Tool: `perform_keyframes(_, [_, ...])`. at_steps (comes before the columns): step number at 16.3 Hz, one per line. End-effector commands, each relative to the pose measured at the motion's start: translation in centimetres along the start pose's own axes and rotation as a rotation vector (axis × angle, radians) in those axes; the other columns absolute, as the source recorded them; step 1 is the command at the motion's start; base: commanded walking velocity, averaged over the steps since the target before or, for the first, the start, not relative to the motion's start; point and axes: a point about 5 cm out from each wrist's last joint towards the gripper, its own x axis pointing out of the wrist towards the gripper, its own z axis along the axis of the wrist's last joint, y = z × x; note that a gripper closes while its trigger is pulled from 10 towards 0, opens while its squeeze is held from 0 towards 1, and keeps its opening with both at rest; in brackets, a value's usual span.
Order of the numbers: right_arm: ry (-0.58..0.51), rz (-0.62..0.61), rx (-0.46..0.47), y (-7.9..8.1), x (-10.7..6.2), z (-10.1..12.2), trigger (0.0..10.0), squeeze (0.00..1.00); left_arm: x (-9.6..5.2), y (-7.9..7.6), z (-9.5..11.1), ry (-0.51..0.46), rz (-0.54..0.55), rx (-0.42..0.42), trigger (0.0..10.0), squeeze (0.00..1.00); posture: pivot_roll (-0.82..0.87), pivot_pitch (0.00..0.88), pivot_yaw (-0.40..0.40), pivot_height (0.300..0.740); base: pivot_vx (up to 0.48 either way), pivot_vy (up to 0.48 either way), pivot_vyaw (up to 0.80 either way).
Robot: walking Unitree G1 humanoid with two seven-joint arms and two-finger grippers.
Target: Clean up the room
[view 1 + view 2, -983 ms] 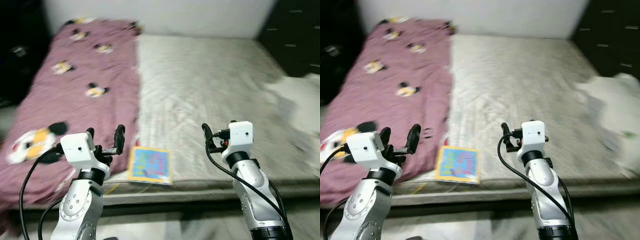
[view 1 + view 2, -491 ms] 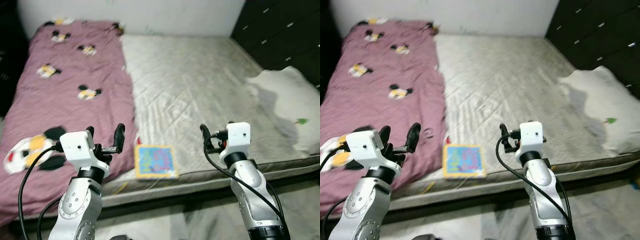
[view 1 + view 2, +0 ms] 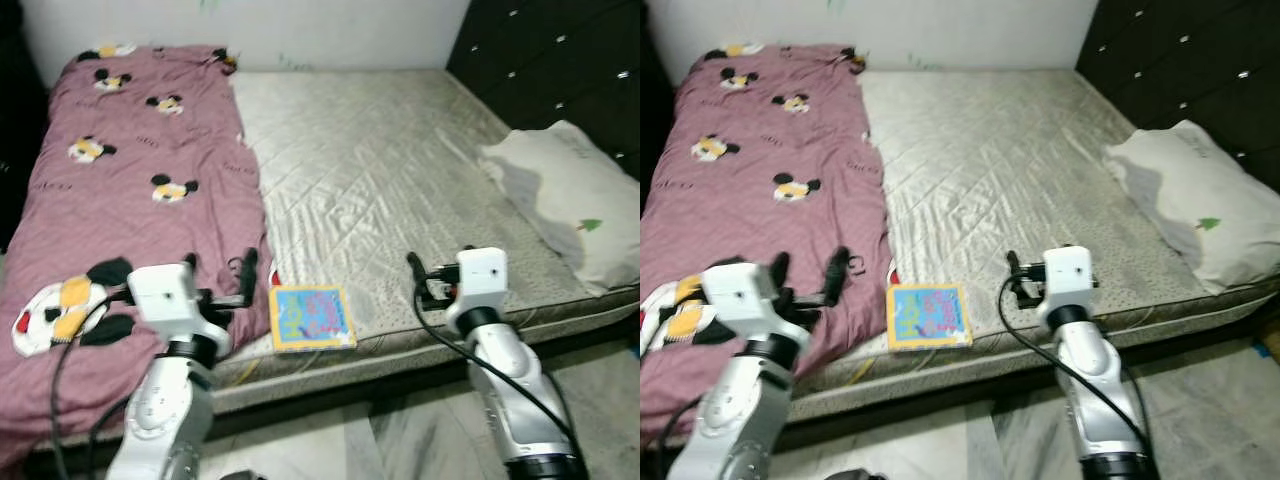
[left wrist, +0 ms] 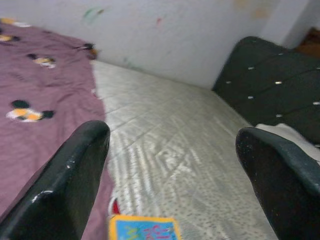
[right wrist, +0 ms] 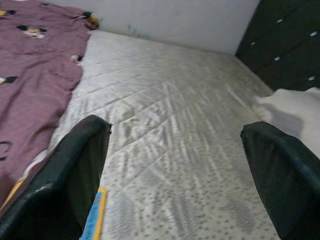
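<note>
A colourful square book lies flat on the bare grey mattress close to its front edge. A purple blanket with cartoon mice covers the bed's left part. A white pillow rests at the right edge. My left gripper hovers open over the blanket's front edge, just left of the book, holding nothing. My right gripper hovers open over the mattress's front edge, right of the book, also holding nothing. The book's top edge shows between the left fingers in the left wrist view.
A dark tufted headboard stands along the right side of the bed, and a white wall runs behind it. Grey floor lies between me and the bed frame. A dark shape sits at the far left.
The view has swung to the right and sharpened, bringing the pillow and headboard fully into sight. Both grippers stay open and keep their places relative to me.
</note>
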Motion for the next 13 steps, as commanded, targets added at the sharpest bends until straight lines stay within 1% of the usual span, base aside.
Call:
perform_keyframes(1, [-0.005,0.006,0.006,0.15,0.01,0.04,10.0,0.00,-0.09,0.16,0.14,-0.008,0.008,0.005,10.0,0.00,0.04,0.097,-0.074,0.740,0.431,0.000,0.00])
perform_keyframes(9, [-0.005,0.012,0.000,0.18,0.14,0.04,10.0,0.00,-0.05,0.20,0.10,-0.004,0.010,0.005,10.0,0.00,0.04,0.104,-0.077,0.740,0.426,0.000,0.00])
perform_keyframes(13, [-0.004,0.013,-0.003,0.19,0.18,-0.09,10.0,0.00,-0.10,0.72,0.02,0.003,0.056,0.013,10.0,0.00,0.04,0.103,-0.076,0.740,0.000,0.000,0.00])
